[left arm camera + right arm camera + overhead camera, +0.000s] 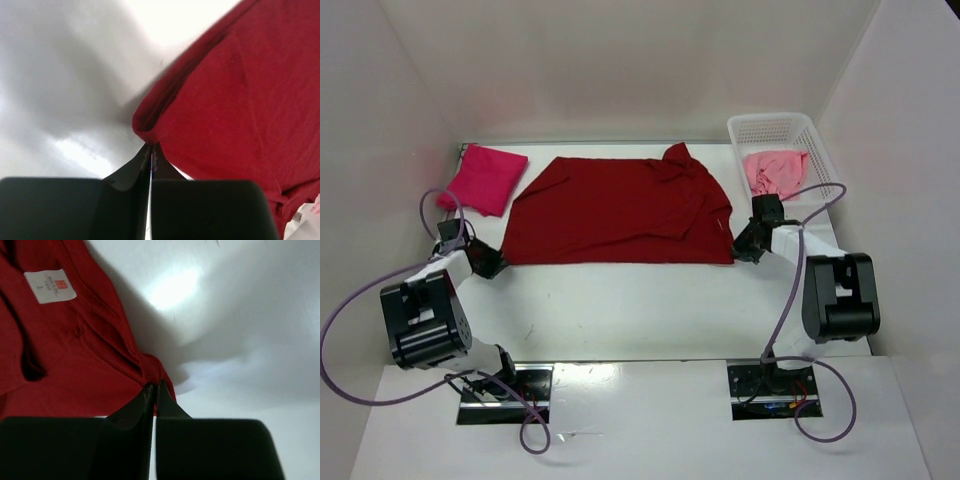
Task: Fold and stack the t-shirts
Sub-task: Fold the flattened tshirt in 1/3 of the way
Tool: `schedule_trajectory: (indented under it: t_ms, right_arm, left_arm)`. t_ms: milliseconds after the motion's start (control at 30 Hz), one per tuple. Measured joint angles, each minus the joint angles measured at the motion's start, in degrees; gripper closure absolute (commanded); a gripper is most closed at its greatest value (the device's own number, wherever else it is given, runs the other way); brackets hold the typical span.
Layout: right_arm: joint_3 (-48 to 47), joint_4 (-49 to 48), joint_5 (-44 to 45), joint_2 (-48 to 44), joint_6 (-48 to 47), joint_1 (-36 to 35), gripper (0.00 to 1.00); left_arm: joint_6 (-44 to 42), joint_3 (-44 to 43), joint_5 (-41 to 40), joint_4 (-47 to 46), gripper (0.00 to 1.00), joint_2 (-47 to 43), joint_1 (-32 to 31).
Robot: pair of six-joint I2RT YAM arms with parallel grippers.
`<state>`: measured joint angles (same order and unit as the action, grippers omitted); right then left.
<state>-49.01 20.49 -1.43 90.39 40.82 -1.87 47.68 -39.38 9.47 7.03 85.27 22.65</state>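
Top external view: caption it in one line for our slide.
Left gripper and right gripper pinch near corners of the dark red t-shirt; magenta t-shirt folded at left, light pink t-shirt in basket.

Dark red shirt (620, 210) spread centrally, magenta shirt (483, 180) folded left, pink shirt (775, 172) crumpled right.

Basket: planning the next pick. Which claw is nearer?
Right. The right claw pinches the dark red shirt's corner near the basket; left claw pinches its opposite corner, far away.

1. My left arm reaches forward and low, its left fingers (487, 263) pinched together on the near-left corner of the dark red t-shirt (620, 210).
2. My right arm mirrors it, its right fingers (743, 246) clamped tight on the near-right corner.
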Motion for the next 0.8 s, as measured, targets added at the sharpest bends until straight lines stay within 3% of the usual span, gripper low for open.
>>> schedule_trajectory:
  t_ms: [300, 367, 400, 500, 533, 600, 733, 800]
  right_arm:
    - [8.57, 9.73, -5.29, -20.61, 6.54, 1.92, 1.0]
    - [9.01, 13.27, -5.68, -25.05, 8.09, 2.34, 1.0]
    - [8.94, 15.34, -5.55, -27.36, 8.98, 2.38, 0.99]
    - [7.37, 20.59, -4.63, -31.43, 10.75, 1.84, 0.71]
    - [6.58, 22.01, -4.15, -31.93, 10.99, 1.73, 0.58]
    - [5.05, 24.13, -3.43, -32.54, 10.84, 1.73, 0.5]
    - [2.32, 26.08, -2.56, -33.2, 9.16, 1.73, 0.45]
    - [1.27, 25.86, -2.67, -32.98, 7.65, 1.53, 0.61]
  left_arm:
    - [-0.9, 4.39, 3.52, 13.4, 1.0, -13.73, 4.02]
    - [-0.66, 4.39, 5.07, 16.35, 0.96, -15.08, 4.09]
    - [-0.46, 4.39, 5.84, 18.1, 0.79, -15.82, 4.09]
    - [0.46, 4.42, 7.85, 22.29, 0.31, -18.27, 4.11]
    - [0.31, 4.39, 8.28, 23.37, 0.1, -18.93, 4.11]
    - [0.7, 4.24, 8.5, 25.51, 0.0, -19.85, 4.11]
    - [0.37, 1.18, 7.61, 29.05, 0.0, -20.11, 3.96]
    - [0.22, -2.49, 5.92, 29.44, 0.0, -20.11, 3.26]
